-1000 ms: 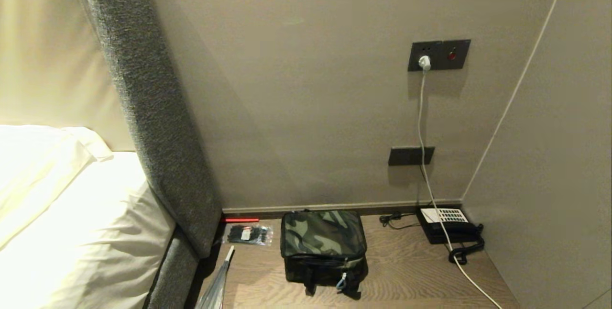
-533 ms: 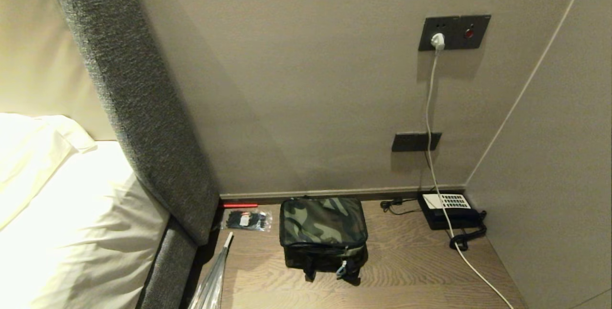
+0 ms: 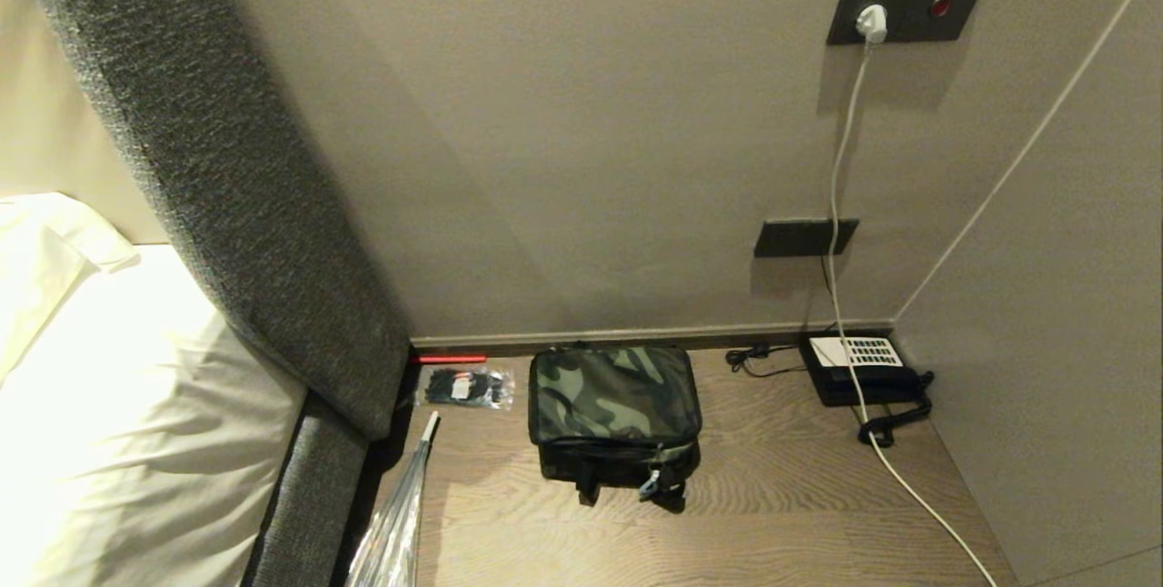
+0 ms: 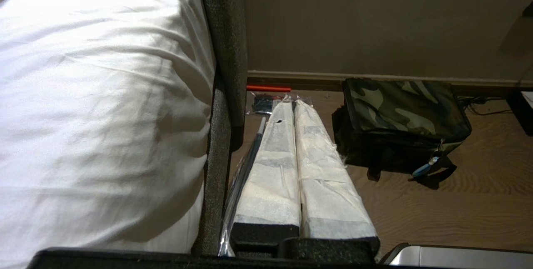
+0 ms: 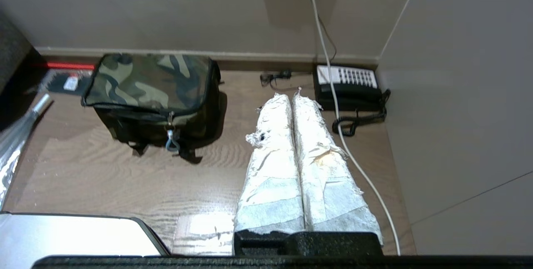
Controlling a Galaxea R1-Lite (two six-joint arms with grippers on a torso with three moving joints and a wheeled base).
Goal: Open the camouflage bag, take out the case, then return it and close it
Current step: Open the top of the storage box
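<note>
The bag (image 3: pixel 614 410) stands on the wooden top (image 3: pixel 772 496), near the back wall, and its lid is zipped all around. A zip pull (image 5: pixel 171 143) with a light blue tab hangs at the front face of it. The case cannot be seen; it is probably inside. To the left of the bag lies a small clear packet (image 3: pixel 463 386), and to the right, in the corner, a black telephone (image 3: pixel 859 369) with a white cable (image 3: pixel 918 496) running past it.

No arm shows in the head view. In the wrist views the left gripper (image 4: pixel 295 106) and the right gripper (image 5: pixel 292 98) are both clenched on nothing — the wrapped fingers lie pressed together. They hang above the top, apart from the bag, one on each side of it.

So the task seems at its very start: the first step, opening the bag, is not yet done. The next move calls for one gripper to release its fingers, come down to the zip pull and pinch the tab — then draw it along the lid edge. The bag is soft and light, so it may slide; the other gripper could steady it.
</note>
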